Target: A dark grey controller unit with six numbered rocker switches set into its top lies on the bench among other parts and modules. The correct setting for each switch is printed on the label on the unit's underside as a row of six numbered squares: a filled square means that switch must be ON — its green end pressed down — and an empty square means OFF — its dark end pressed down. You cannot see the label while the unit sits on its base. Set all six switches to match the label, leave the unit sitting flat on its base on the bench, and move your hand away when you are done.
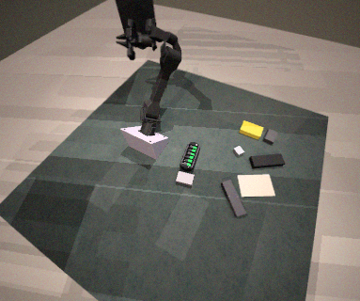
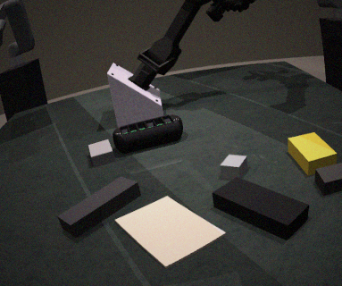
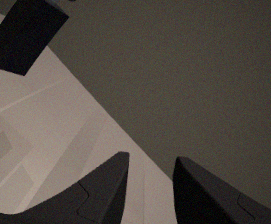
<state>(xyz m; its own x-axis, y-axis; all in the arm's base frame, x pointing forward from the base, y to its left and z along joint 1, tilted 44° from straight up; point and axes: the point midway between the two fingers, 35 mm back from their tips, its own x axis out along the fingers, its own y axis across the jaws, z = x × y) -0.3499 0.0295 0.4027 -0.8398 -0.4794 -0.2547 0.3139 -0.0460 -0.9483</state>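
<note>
The dark controller unit (image 1: 185, 165) (image 2: 150, 138) sits on the mat, rocker switches facing up. Green switch ends show along its top, but which ends are pressed is too small to tell. Its underside label is hidden. My gripper (image 3: 151, 165) (image 1: 124, 48) is partly open and empty, raised at the back of the bench in the top view, well away from the unit. The wrist view shows a gap between the fingers, with the bare pale bench edge beyond and no unit.
The arm rises from a pale wedge-shaped box (image 1: 141, 143) (image 2: 137, 99) beside the unit. A white block (image 1: 184, 179) (image 2: 101, 151) lies near the unit's end. A yellow block (image 1: 251, 130) (image 2: 312, 150), cream card (image 1: 256, 185) (image 2: 170, 230) and several dark blocks lie farther off.
</note>
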